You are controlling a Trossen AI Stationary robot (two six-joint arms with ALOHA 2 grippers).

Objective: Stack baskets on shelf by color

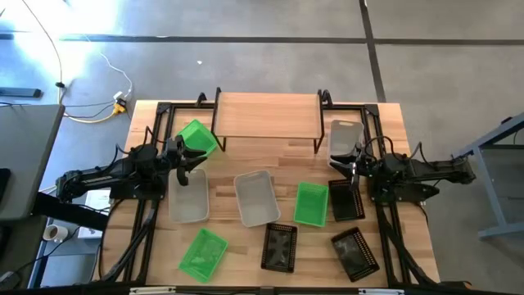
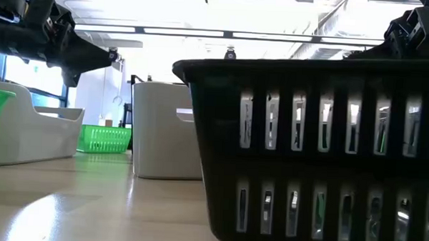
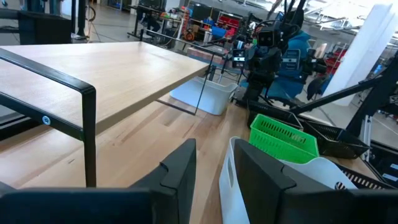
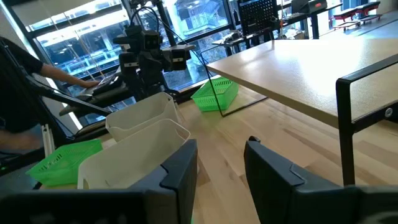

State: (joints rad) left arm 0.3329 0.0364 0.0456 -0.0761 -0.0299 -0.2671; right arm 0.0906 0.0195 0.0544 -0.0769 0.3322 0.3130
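The light-wood shelf stands at the table's far middle with nothing on it. Baskets lie scattered on the tabletop. A green one sits askew by the shelf's left end, and a grey one by its right end. Two grey ones, two green ones and three black ones lie nearer. My left gripper hovers open over the far end of the left grey basket. My right gripper hovers open near the right grey basket, holding nothing.
Black frame rails run along both table sides under the arms. One black basket fills the low view's foreground. Bare wood lies between the shelf and the row of baskets. A person shows beyond the table in the right wrist view.
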